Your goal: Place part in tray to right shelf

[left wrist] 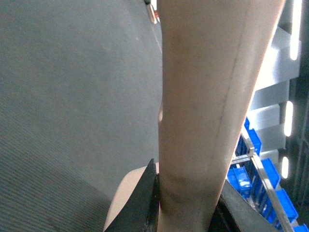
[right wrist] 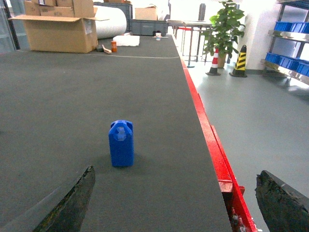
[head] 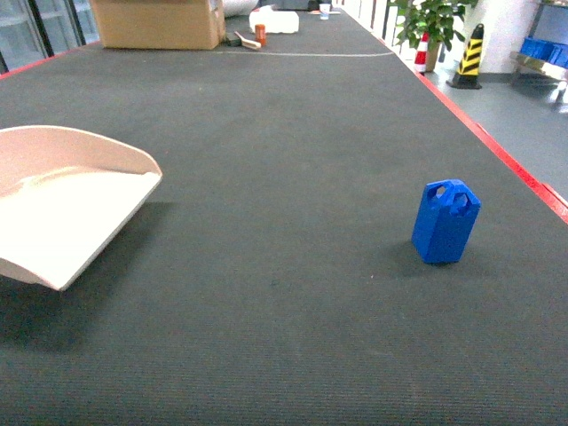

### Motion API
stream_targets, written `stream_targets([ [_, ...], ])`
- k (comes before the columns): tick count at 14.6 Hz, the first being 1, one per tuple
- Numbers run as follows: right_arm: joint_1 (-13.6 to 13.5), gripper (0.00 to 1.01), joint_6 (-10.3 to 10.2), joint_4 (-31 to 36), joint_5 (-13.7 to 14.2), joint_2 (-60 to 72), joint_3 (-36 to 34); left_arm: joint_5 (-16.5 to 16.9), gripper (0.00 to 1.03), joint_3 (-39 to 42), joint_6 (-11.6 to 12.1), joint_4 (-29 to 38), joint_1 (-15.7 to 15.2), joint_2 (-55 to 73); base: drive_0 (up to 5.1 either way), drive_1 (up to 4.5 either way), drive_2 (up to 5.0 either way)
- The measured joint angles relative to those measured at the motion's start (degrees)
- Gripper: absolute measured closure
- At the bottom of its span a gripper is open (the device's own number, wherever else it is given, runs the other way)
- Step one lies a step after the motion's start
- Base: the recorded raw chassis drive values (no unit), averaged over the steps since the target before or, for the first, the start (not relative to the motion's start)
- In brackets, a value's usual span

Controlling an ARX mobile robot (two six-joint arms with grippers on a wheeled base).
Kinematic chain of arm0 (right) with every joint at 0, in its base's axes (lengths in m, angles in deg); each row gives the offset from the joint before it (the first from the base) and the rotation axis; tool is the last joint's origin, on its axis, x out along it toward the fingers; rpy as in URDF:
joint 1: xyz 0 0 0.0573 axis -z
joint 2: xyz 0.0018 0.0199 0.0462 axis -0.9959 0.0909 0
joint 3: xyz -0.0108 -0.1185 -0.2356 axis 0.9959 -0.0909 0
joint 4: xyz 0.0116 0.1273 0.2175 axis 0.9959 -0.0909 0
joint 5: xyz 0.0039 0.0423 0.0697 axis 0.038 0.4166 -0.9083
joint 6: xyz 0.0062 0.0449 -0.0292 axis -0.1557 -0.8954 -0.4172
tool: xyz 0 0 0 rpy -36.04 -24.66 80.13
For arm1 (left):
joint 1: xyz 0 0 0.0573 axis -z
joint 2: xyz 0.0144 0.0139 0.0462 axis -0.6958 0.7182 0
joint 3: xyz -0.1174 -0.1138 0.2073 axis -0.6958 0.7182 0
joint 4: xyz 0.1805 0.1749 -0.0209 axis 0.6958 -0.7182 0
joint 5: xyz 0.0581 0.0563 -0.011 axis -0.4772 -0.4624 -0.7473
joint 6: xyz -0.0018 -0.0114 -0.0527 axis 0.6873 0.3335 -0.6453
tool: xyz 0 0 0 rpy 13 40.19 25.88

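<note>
**Head view: blue part waits upright as tray hovers at left**

Nearest, the right end effector (right wrist: 176, 203) gapes open, empty. The left end effector (left wrist: 186, 203) clamps the tray (head: 67, 200) handle. The part (head: 445, 222) stands right of centre on the dark table (head: 284, 133). Next, likely, a grasp. Cardboard box (head: 158, 22) and plant (head: 433, 19) lie far.

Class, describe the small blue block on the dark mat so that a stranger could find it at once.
Start at the long dark grey ribbed mat with a red edge strip on its right. Near that edge, far from the cream plastic scoop tray on the left, stands a small bright-blue plastic block. It stands alone and upright, with a chamfered top and two round holes.
</note>
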Motion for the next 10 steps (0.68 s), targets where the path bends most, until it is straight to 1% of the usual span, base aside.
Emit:
stream_targets([
  [1,0.00,0.03,0.00,0.02,0.00,0.00,0.00,-0.22,0.85,3.06,-2.38,3.76,1.55,-2.16,0.0,0.00,0.0],
  [2,0.00,0.03,0.00,0.02,0.00,0.00,0.00,-1.44,0.85,6.12,-4.81,6.73,3.45,-4.66,0.0,0.00,0.0],
  [3,0.00,0.03,0.00,0.00,0.00,0.00,0.00,-2.29,0.85,8.52,-6.25,7.17,5.68,-6.99,0.0,0.00,0.0],
  [4,0.00,0.03,0.00,0.02,0.02,0.00,0.00,-3.13,0.85,11.28,-7.19,7.19,8.94,-8.98,0.0,0.00,0.0],
  [5,0.00,0.03,0.00,0.02,0.02,0.00,0.00,-4.15,0.85,13.44,-7.69,7.13,12.11,-10.10,0.0,0.00,0.0],
  [7,0.00,0.03,0.00,0.02,0.00,0.00,0.00,-6.99,0.85,16.83,-7.72,6.88,19.65,-11.58,0.0,0.00,0.0],
  [10,0.00,0.03,0.00,0.02,0.02,0.00,0.00,-11.15,0.85,18.16,-7.87,6.84,28.41,-11.98,0.0,0.00,0.0],
])
